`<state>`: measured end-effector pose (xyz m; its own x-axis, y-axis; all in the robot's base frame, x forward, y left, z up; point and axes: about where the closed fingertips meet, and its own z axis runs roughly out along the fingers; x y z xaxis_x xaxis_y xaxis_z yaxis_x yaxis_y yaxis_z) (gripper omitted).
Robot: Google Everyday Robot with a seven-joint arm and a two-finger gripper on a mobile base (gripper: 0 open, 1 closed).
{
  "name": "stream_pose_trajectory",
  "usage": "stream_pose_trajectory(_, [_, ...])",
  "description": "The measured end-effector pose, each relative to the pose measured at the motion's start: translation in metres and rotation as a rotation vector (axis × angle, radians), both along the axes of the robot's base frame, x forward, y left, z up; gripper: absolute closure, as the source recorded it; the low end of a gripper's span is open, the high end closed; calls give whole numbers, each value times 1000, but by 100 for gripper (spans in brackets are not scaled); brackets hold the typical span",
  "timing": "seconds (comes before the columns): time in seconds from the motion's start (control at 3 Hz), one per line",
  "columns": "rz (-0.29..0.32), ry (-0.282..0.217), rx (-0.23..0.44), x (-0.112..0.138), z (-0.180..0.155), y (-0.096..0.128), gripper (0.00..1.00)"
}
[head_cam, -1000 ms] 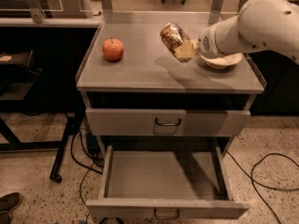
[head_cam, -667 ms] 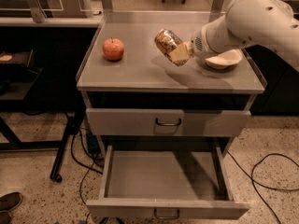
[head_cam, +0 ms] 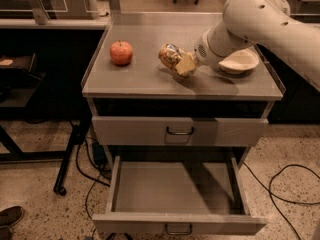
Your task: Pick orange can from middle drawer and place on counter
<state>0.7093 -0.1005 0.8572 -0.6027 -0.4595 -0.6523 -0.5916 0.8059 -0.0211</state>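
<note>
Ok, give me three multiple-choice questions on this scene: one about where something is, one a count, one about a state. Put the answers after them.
1. Where is the apple?
A) on the floor
B) in a drawer
C) on the counter, left of the orange can in the view

2. How many drawers are pulled open?
A) none
B) one
C) two

3. What state is the orange can in?
A) tilted, gripped by the pincer over the counter
B) standing free and upright
C) crushed flat

Answers:
1 C: the apple sits on the grey top, apart from the can.
2 B: only the middle drawer is out, while the drawer above is shut.
3 A: the pincer is closed on the leaning can, beside the bowl.
</note>
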Motion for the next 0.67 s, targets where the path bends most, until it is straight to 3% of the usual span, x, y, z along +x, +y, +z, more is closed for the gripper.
stream_pose_trajectory(0.67, [64, 29, -40, 0, -13, 20, 100])
